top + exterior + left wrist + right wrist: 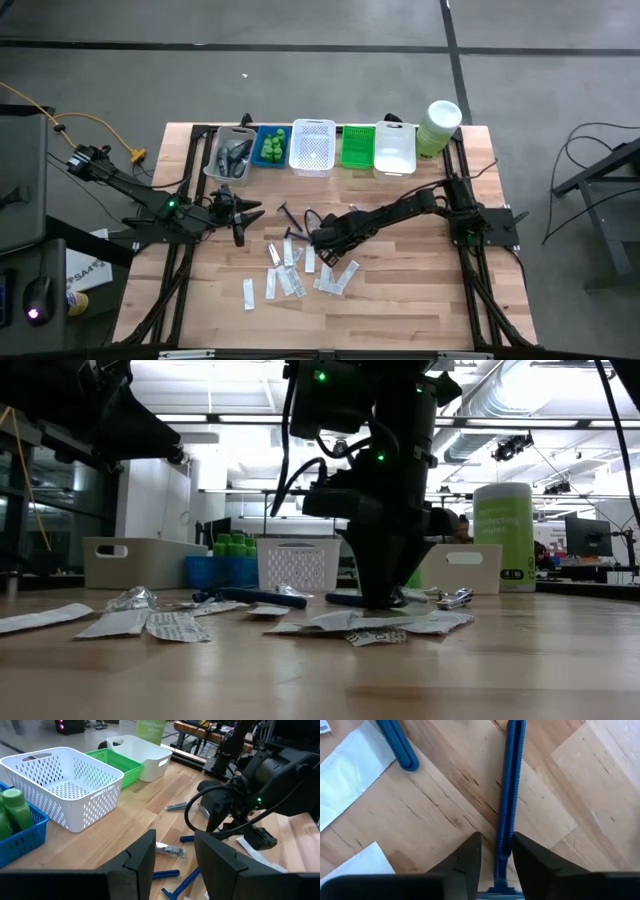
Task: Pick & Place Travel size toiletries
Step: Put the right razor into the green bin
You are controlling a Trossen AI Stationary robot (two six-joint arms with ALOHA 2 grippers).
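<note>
High view: right gripper [322, 238] down at mid-tabletop [400, 300] among scattered toiletries; white sachets [290, 280] strewn just in front of it, one dark razor [287, 212] lying apart toward the baskets. Left gripper [243, 213] parked at the left side, near the grey basket [228, 155]. Row of baskets along the far edge, blue basket [270, 146] holding green bottles [273, 148].

Low view: right arm planted on the tabletop, fingertips lost among sachets; blue razors lying just behind.

Left wrist view: left jaws parted, nothing between them. White basket [65, 785] and green basket [120, 764] ahead.

Right wrist view: blue razor [510, 800] running lengthwise between the right jaws, handle flanked on both sides, narrow gaps showing; closing in, not yet clenched on it. Second razor handle [397, 745] and a sachet nearby.

Step, as judged: grasp of a razor. Next move: finish the squeeze, then open again near the same spot.
</note>
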